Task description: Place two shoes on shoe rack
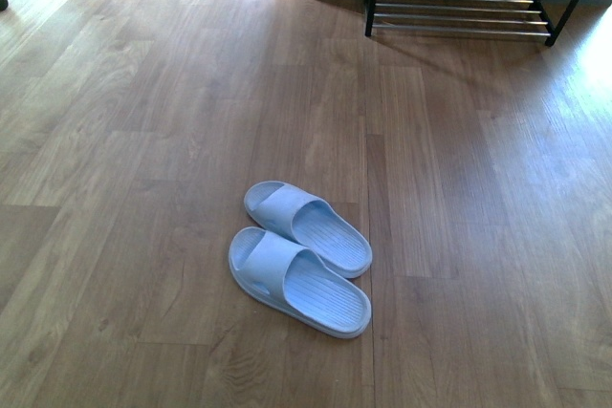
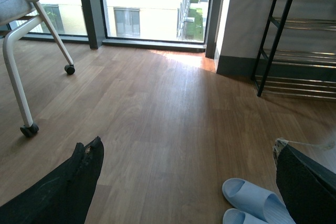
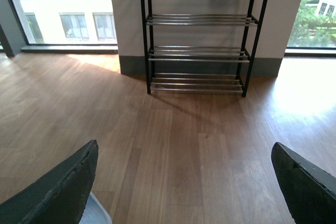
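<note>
Neither arm shows in the front view, so I go by the wrist views only.

The left gripper [image 2: 185, 145] is held low over the wood floor [image 2: 157, 114], aimed roughly level toward the shoe rack [image 2: 294, 51] but off to one side of it. Its fingers [image 2: 68, 187] are spread wide with nothing between them. The toes of the pale blue slide sandals [image 2: 252, 200] show just beside one finger, not touching it.

The right gripper [image 3: 184, 148] faces the rack squarely and is also low. Its fingers [image 3: 58, 192] are spread wide and hold nothing. A sliver of one sandal shows beside one finger.

The sandals lie as a pair on the floor well short of the rack, side by side and touching, soles down, set at an angle to the rack front.

The rack stands against the wall base, and I see no shoe on its three lower rod shelves. Something pale sits on the top shelf, cut off by the frame edge, and I cannot tell what it is.

A wheeled chair [image 2: 21, 51] stands well away from the rack, by the window.
</note>
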`<action>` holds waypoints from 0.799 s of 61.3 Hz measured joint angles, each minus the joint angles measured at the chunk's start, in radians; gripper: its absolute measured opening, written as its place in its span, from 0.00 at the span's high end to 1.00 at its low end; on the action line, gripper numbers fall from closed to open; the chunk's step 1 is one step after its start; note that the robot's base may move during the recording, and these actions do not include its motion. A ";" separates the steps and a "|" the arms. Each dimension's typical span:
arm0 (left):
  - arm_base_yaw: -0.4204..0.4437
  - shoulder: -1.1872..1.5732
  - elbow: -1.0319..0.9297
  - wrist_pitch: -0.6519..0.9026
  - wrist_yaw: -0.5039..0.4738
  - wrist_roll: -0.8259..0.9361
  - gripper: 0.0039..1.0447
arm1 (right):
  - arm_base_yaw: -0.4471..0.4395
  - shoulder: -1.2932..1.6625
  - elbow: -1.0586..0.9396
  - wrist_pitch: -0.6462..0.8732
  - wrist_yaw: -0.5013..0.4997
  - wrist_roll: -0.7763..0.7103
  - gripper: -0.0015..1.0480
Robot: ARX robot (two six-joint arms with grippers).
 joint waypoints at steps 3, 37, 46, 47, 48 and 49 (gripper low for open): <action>0.000 0.000 0.000 0.000 0.000 0.000 0.09 | 0.000 0.000 0.000 0.000 -0.002 0.000 0.09; 0.000 0.000 0.000 0.000 0.004 0.000 0.09 | 0.000 0.000 0.000 0.000 0.005 0.000 0.09; 0.000 0.000 0.000 0.000 0.004 0.000 0.09 | 0.000 0.000 0.000 0.000 0.005 0.000 0.09; 0.000 0.000 0.000 0.000 0.004 0.000 0.09 | 0.000 0.000 0.000 0.000 0.005 0.000 0.09; 0.000 0.000 0.000 0.000 0.004 0.000 0.09 | 0.000 0.000 0.000 0.000 0.005 0.000 0.09; 0.000 0.000 0.000 0.000 0.004 0.000 0.09 | 0.000 0.000 0.000 0.000 0.005 0.000 0.09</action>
